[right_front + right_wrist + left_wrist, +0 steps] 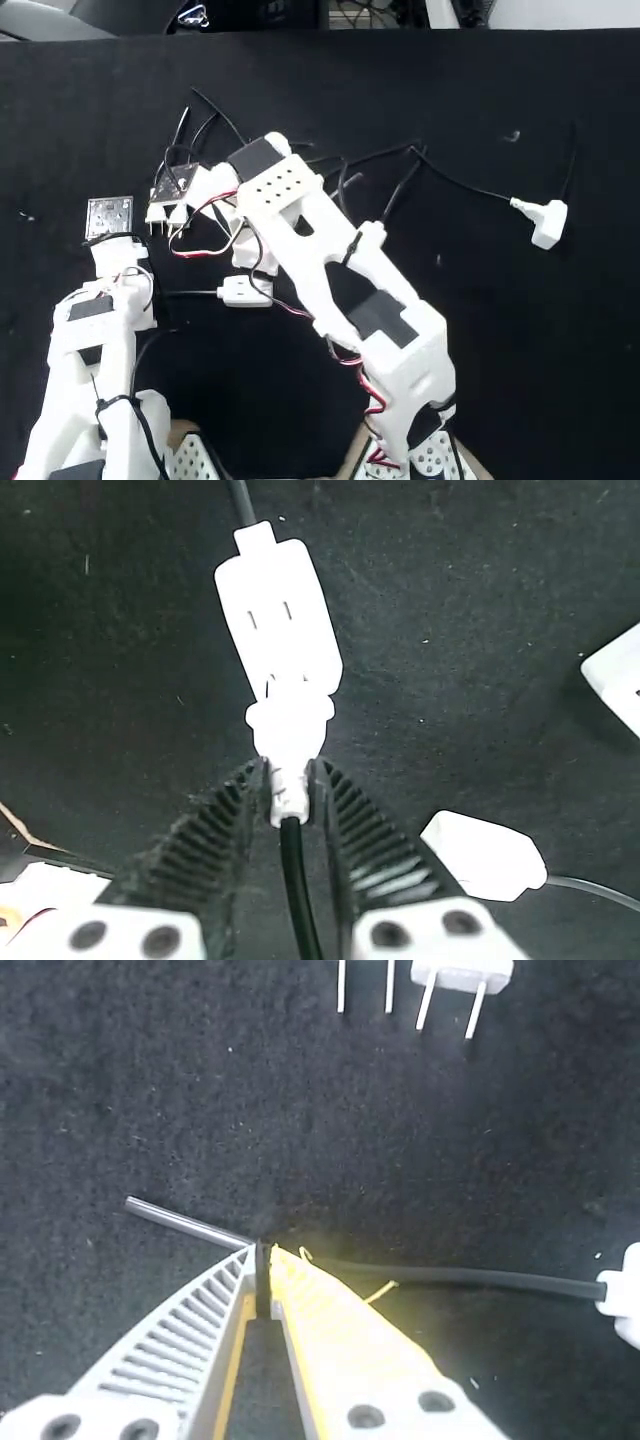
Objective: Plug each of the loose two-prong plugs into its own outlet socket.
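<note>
In the right wrist view my right gripper (290, 780) is shut on a white plug (290, 735) whose front end meets a white outlet socket (278, 620). Its cable runs back between the dark fingers. My right arm (290, 200) stretches over the table's middle and covers that spot from above. My left gripper (262, 1252) (140, 285) is shut on a black cable (470, 1277) that leads to the same white socket. Two loose plugs (460, 975) (157, 213) lie ahead of it with bare prongs facing it.
A further white plug (547, 222) lies far right on its black cable. A small metal square (110, 215) sits at the left. Black cables tangle behind the right arm. Another white plug (485, 855) and a white block (620, 675) lie beside the right gripper.
</note>
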You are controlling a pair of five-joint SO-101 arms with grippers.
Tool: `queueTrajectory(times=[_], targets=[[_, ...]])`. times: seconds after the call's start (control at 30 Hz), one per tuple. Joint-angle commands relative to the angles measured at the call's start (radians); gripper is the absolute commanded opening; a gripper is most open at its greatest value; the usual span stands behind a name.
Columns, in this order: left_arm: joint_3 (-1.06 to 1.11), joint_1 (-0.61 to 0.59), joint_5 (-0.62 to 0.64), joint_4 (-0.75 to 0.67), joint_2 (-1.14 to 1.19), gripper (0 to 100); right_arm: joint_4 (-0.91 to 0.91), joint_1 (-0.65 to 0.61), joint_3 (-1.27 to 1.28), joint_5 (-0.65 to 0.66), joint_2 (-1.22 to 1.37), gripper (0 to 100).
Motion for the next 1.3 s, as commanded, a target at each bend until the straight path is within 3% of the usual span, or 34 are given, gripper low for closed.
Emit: queueTrajectory(times=[0.0, 0.53, 0.73, 1.03, 1.27], targets=[[-0.005, -0.007, 0.006, -0.012, -0.021, 3, 0.032, 0.011, 0.013, 0.012, -0.013, 1.1], [-0.004, -0.007, 0.005, -0.012, -0.021, 3, 0.029, 0.064, 0.007, 0.012, -0.013, 1.1], [-0.004, -0.007, 0.005, -0.012, -0.021, 3, 0.031, 0.025, 0.018, 0.005, -0.008, 1.1], [-0.004, -0.008, 0.005, -0.012, -0.021, 3, 0.031, -0.003, 0.018, -0.189, -0.010, 1.1], [-0.004, -0.008, 0.003, -0.012, -0.021, 3, 0.031, 0.037, 0.018, -0.218, -0.012, 1.1]])
